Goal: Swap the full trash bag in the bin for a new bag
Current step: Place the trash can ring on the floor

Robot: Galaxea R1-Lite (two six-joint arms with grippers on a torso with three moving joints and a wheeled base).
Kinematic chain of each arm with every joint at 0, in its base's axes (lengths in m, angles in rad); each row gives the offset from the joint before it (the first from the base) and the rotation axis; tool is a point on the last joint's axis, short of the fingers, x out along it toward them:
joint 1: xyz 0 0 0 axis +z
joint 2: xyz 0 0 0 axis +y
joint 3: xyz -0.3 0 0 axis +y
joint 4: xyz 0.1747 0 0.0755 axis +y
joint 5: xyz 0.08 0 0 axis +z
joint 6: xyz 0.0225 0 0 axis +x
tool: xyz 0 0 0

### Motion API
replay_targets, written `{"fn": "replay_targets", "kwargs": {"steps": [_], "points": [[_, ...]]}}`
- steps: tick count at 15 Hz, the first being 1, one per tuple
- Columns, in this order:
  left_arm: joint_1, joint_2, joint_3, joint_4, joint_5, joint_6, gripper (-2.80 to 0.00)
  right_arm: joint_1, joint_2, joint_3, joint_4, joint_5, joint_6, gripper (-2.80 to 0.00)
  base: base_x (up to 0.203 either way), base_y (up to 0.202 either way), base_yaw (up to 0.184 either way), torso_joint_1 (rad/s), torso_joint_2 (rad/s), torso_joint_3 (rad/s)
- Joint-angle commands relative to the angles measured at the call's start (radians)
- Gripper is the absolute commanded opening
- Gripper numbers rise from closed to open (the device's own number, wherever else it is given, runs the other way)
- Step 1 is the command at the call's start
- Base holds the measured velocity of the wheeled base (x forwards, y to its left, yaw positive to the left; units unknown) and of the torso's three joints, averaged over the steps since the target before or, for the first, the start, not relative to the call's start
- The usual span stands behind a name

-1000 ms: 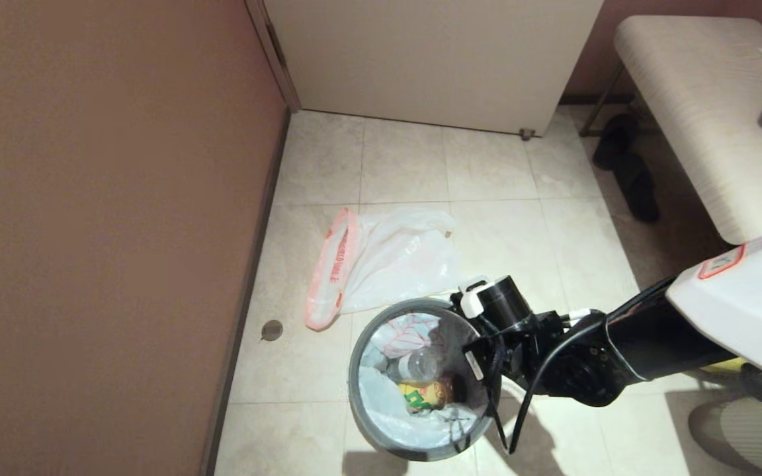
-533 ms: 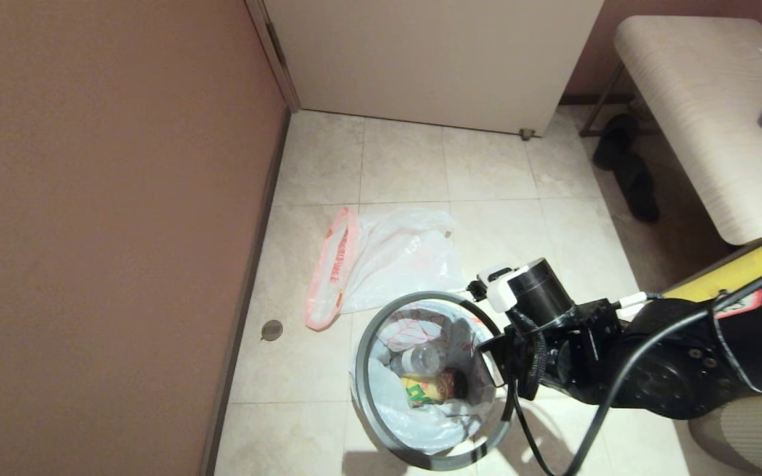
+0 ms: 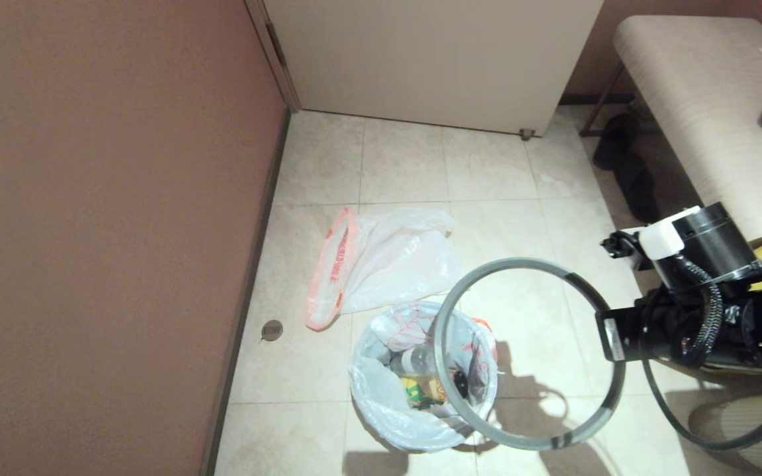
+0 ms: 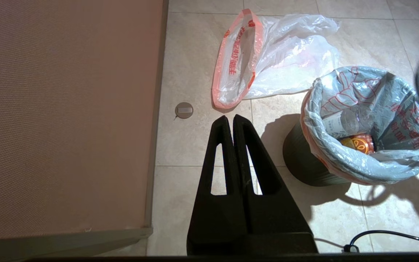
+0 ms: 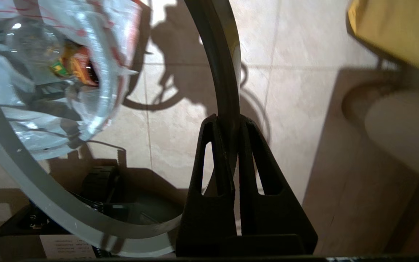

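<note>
The black bin (image 4: 300,160) stands on the tiled floor, its wall showing only in the left wrist view. The full trash bag (image 3: 381,396) (image 4: 362,160) lines it, its mouth folded over the edge, with a clear bottle and a yellow packet inside. The grey hoop rim (image 3: 526,264) (image 5: 226,54) hangs in the air, partly over the bin and to its right. My right gripper (image 5: 227,122) is shut on it at its right side. The limp new bag (image 3: 394,258) (image 4: 286,54) lies flat behind the bin. My left gripper (image 4: 229,118) is shut on nothing, above the floor left of the bin.
A brown wall (image 3: 90,198) runs along the left and a white door (image 3: 434,59) closes the back. A pale bench (image 3: 698,99) with small items stands at the right, black slippers (image 3: 632,172) beside it. A round floor cap (image 3: 272,329) sits near the wall.
My right gripper has lifted the grey hoop off the bin and carried it up and to the right. The full bag's mouth now sits loose on the bin.
</note>
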Motion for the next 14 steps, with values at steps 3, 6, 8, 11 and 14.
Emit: {"fn": "replay_targets", "kwargs": {"steps": [3, 6, 8, 11, 14], "points": [[0.0, 0.001, 0.0, -0.001, 0.0, -0.001, -2.8, -0.306, -0.077, 0.099, 0.011, 0.114, 0.021, -2.8, 0.0, 0.0, 0.0, 0.0, 0.0, 0.0], [0.0, 0.001, 0.0, -0.001, 0.0, -0.001, -2.8, -0.536, 0.011, 0.116, -0.05, 0.23, -0.043, -2.8, 0.0, 0.0, 0.0, 0.0, 0.0, 0.0], [0.0, 0.001, 0.0, -0.001, 0.0, -0.001, -2.8, -0.643, 0.119, 0.123, -0.137, 0.276, -0.109, -2.8, 0.0, 0.0, 0.0, 0.0, 0.0, 0.0], [0.0, 0.001, 0.0, -0.001, 0.0, -0.001, -2.8, -0.71, 0.275, 0.127, -0.268, 0.323, -0.177, -2.8, 0.0, 0.0, 0.0, 0.0, 0.0, 0.0], [0.0, 0.001, 0.0, -0.001, 0.0, -0.001, -2.8, -0.714, 0.484, 0.131, -0.409, 0.334, -0.191, -2.8, 0.0, 0.0, 0.0, 0.0, 0.0, 0.0]]}}
